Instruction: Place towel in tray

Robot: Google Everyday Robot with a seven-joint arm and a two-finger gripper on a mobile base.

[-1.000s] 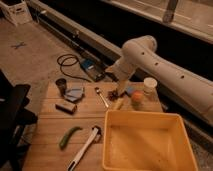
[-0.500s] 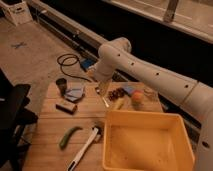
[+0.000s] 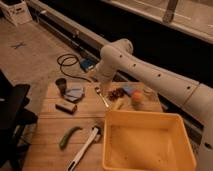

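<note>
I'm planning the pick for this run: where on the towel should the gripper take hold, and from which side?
Probably from above, pinching the rumpled middle of the towel, since it lies low and soft on the table. Come in from the side facing the gripper, which hangs just beside it. The dark cup crowds the far side and the dark block the near edge.

The arm is a thick, smooth white tube of rounded segments, with a row of small dark dots along its long link. A bulbous white joint sits above the end effector, which is equally pale and hangs over the counter's far edge.
</note>
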